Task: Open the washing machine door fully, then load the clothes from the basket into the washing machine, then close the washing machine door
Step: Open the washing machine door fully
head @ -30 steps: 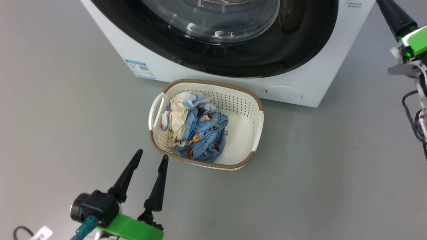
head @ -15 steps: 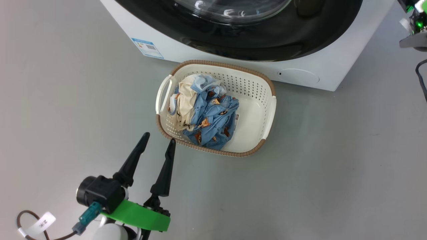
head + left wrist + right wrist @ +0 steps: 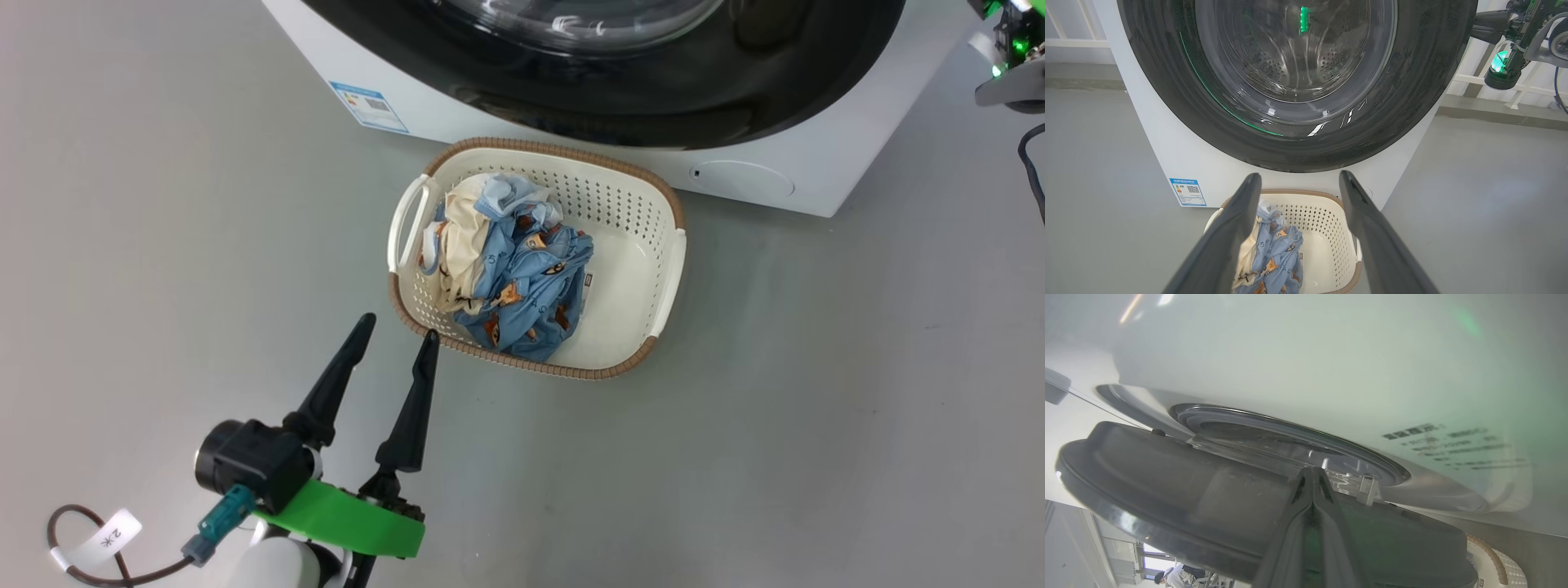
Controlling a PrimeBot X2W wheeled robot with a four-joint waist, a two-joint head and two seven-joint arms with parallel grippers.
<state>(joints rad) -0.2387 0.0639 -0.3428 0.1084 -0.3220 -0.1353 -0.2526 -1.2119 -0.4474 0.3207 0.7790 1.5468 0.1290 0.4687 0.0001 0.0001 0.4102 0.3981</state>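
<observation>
Item one, your left gripper [image 3: 398,327]: at 7 o'clock in the head view, fingers spread wide and holding nothing, tips beside the 7 o'clock corner of the basket [image 3: 633,278]. Item two, that basket: on the grey floor [image 3: 816,408] at centre, just in front of the washing machine [image 3: 824,155], which takes up 12 o'clock. Item three, the clothes [image 3: 522,278]: a crumpled heap of light blue printed fabric with a cream cloth piece [image 3: 461,261], lying in the basket's 9 o'clock half. Item four, the washing machine door [image 3: 620,98]: black rim and glass bowl face you. In the right wrist view its rim stands a little off the white front, with glass and a latch piece showing in the gap. Item five, your right gripper [image 3: 1312,471]: fingers clenched flat together, nothing between them, tips at the door's rim beside that gap; you cannot tell whether they touch it. Sundries: blue energy label [image 3: 369,106] at 10 o'clock from the basket, round cap [image 3: 743,178] at 2 o'clock from it, tagged cable [image 3: 106,539] at 8 o'clock of the head view.
</observation>
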